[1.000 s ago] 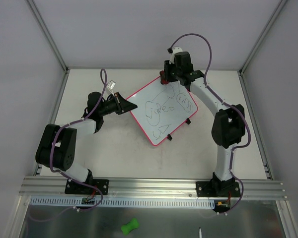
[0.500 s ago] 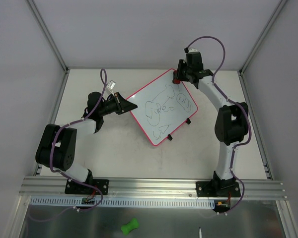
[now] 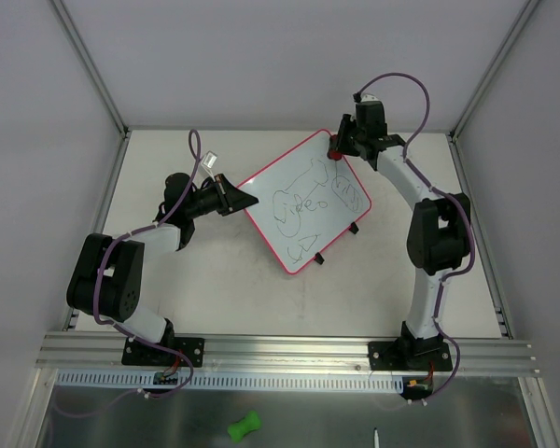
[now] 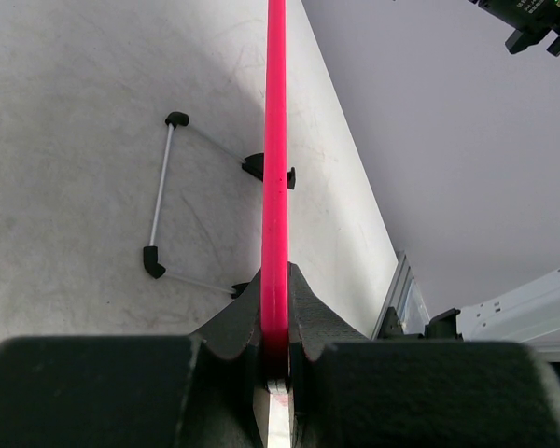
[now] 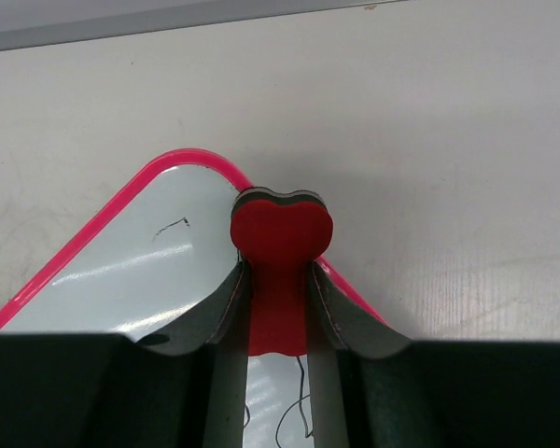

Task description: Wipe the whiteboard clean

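Green bone-shaped object, thin white stick on metal shelf.

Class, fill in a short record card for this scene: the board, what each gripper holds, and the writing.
Board: whiteboard, pink frame, set at an angle on the table
Left hold: left gripper shut on the whiteboard's edge
Right hold: right gripper shut on a red eraser, at the board's far corner
Writing: dark scribbles across the board, not wiped

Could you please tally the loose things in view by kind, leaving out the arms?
Whiteboard: 1
Red eraser: 1
Green bone-shaped piece: 1
Thin white stick, too small to identify: 1
Total: 4
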